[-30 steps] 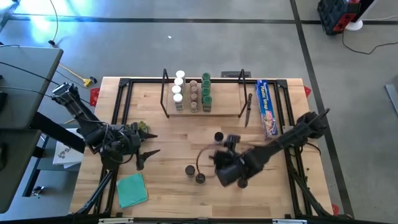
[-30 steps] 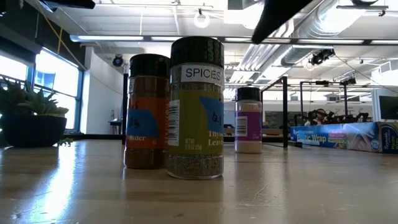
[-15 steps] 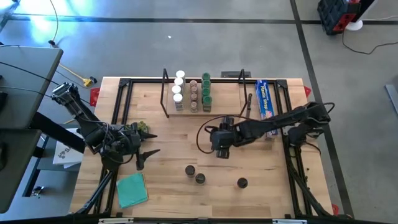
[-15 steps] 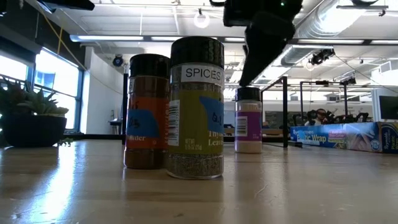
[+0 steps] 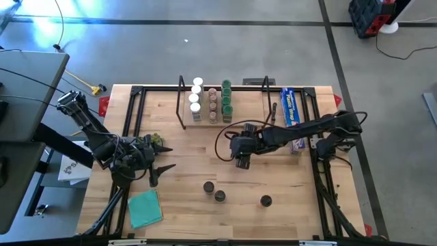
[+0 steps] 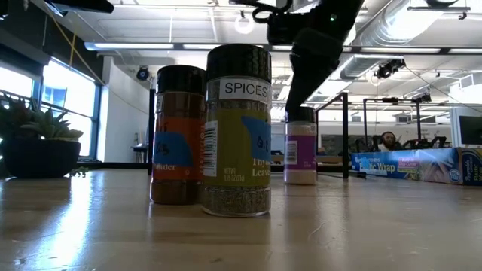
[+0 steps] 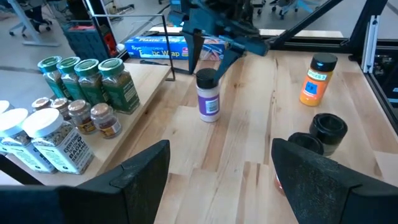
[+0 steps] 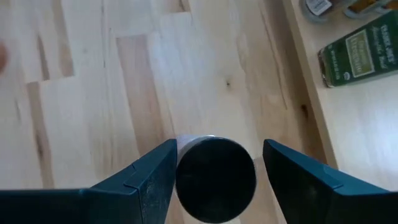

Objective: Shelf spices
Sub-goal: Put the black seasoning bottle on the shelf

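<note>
The right gripper (image 5: 241, 154) hangs over the middle of the wooden worktop (image 5: 184, 184), fingers spread either side of a black-lidded clear spice jar (image 8: 215, 178), not touching it. The low light-wood shelf (image 5: 240, 116) by the far edge carries white-, brown- and green-lidded jars (image 5: 212, 102). Near the left edge, the left gripper (image 5: 158, 172) waits, spread.

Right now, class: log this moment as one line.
right claw: open, straddling black-lidded jar | left claw: open, idle | shelf: part filled
</note>
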Controlling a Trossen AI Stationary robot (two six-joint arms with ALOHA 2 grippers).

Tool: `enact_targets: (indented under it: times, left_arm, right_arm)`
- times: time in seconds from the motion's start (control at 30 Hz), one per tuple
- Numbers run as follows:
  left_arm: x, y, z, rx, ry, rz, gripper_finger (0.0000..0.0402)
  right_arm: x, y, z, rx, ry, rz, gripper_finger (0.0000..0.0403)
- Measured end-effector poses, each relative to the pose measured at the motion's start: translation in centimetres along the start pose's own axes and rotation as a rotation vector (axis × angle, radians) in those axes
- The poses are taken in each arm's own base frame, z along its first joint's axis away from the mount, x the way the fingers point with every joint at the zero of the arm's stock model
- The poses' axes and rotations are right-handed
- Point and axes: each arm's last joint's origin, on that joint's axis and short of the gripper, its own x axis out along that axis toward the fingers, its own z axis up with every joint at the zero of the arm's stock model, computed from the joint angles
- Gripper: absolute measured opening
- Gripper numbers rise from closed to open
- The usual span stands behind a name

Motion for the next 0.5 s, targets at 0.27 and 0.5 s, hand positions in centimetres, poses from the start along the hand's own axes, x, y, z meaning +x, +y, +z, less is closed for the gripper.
enact_targets:
  times: [0.27,0.5]
  left_arm:
    - [0.0,0.0,0.0,0.001,0.001,-0.001,0.0278]
    - [0.0,0.0,0.0,0.000,0.001,-0.002,0.0278]
  right_arm:
    - [0.9,0.1,-0.2,-0.007,0.051,0.027,0.0232]
    - [1.3,0.2,-0.5,-0.017,0.084,0.028,0.0215]
